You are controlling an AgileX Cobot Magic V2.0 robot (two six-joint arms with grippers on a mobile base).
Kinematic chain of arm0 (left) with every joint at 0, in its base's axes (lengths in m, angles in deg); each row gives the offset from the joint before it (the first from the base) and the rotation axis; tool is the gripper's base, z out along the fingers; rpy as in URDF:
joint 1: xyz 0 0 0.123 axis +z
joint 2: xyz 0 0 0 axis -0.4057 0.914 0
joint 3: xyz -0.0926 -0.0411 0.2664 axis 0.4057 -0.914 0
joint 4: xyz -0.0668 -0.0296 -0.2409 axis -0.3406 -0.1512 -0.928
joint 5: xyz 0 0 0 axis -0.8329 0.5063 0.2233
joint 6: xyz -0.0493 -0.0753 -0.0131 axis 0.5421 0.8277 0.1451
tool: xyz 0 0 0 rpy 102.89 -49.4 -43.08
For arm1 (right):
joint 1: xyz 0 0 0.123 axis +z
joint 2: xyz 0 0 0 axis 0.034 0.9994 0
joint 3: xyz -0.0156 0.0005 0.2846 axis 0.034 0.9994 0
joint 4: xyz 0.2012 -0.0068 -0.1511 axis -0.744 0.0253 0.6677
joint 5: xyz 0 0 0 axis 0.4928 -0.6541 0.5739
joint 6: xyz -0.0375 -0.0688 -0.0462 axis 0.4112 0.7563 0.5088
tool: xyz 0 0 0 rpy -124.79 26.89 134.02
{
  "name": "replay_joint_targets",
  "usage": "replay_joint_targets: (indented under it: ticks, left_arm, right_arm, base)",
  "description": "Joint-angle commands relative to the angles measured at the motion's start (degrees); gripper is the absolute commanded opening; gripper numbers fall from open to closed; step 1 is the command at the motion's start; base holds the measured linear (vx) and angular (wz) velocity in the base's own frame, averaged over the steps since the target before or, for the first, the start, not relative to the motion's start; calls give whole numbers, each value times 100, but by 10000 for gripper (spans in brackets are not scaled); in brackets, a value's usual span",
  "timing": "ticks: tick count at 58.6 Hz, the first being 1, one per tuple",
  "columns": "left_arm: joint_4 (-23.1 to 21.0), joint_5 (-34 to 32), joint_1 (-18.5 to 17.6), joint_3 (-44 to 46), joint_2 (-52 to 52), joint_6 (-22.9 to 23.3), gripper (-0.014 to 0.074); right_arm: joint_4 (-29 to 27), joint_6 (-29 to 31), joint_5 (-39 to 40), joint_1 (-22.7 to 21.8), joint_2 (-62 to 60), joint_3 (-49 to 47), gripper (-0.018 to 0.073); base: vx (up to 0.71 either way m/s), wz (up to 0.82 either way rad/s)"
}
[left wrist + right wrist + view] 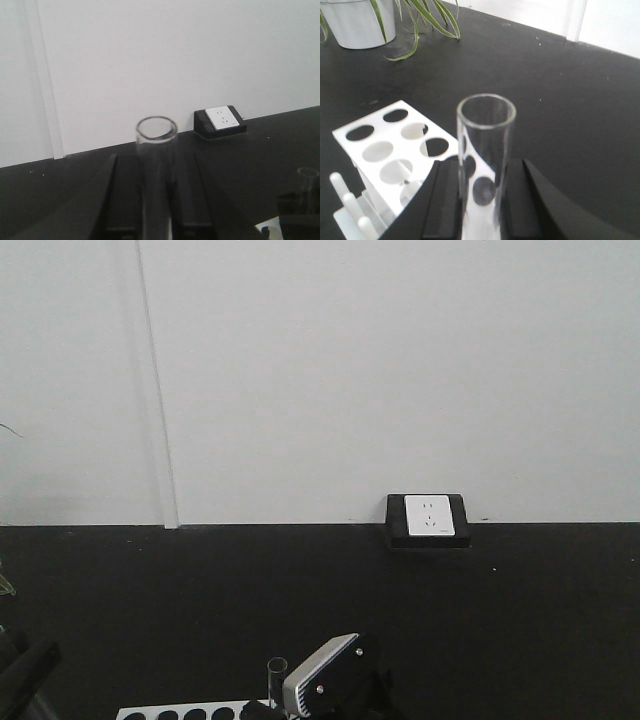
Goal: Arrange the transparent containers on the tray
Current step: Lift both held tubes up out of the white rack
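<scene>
Black table (520,630) filled the lower half of the front view and most of the right wrist view. White wall (400,360) took the upper half of the front view.

White test-tube rack (389,132) sat at lower left of the right wrist view. It had round holes in its top plate and white pegs along its near lower edge. White plant pot (360,24) stood upper left in that view, long green leaves (427,20) drooping toward the table.

Left gripper (156,162) was at bottom centre of the left wrist view. Its two black fingers (117,200) were clamped on the left tube (157,150), one on each side, touching the glass. That tube stood upright, open rim up, the rim at frame centre against the wall.

Right gripper (482,167) was at bottom centre of the right wrist view, same pose. Its black fingers (520,200) pressed both sides of the right tube (486,145), gripping it. That tube was upright, rim up. The rack lay behind it to the left, and dark rack holes showed through the glass.

Far tube (308,176) showed only as a rim at the lower right edge of the left wrist view, above a dark blurred shape. The right gripper held it.

In the front view an upright tube (276,672) poked up at bottom centre. It was just right of the rack's edge and beside a grey-and-black housing (325,680). The right arm had it.

Black socket box (428,518) with a white face sat at the wall's base, right of centre.
</scene>
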State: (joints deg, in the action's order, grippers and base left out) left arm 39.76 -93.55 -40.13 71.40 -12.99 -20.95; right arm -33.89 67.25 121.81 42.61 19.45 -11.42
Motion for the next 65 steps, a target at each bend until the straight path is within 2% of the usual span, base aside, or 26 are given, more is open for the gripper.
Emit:
replay_joint_targets:
  ticks: [1, 17, 23, 34, 38, 45, 51, 65]
  left_arm:
    - [-54, -470, -35, 155, -70, -7, 83]
    - [-54, -399, -35, 155, -70, -7, 83]
    - [-54, -386, -35, 155, -70, -15, 83]
    - [-54, -338, -35, 208, -70, -14, 83]
    - [-54, 11, -35, 406, -70, -14, 83]
    - [-48, 1451, -35, 1255, -70, -14, 83]
    - [-48, 2227, -35, 1928, -70, -14, 83]
    - [-53, 2319, -35, 2509, -76, 44, 83]
  right_arm:
    - [4, 1, 248, -5, -560, -174, -5]
    - [-14, -30, -624, -5, -1614, -174, -13]
    - [-209, -59, -916, -5, -1980, -186, -11]
    - [-297, -59, -2054, -5, -2481, -665, -11]
    - [-302, -69, -2396, -5, -2593, -855, -11]
    - [-450, -69, -3016, -5, -2850, -1218, -11]
    - [-490, -69, -3387, -5, -3073, -1419, -11]
    - [-490, -69, -3582, -5, -3510, -1430, -11]
  base:
    - [0, 0]
    - [0, 0]
    - [0, 0]
    - [0, 0]
    - [0, 0]
    - [0, 0]
    - [0, 0]
    - [0, 0]
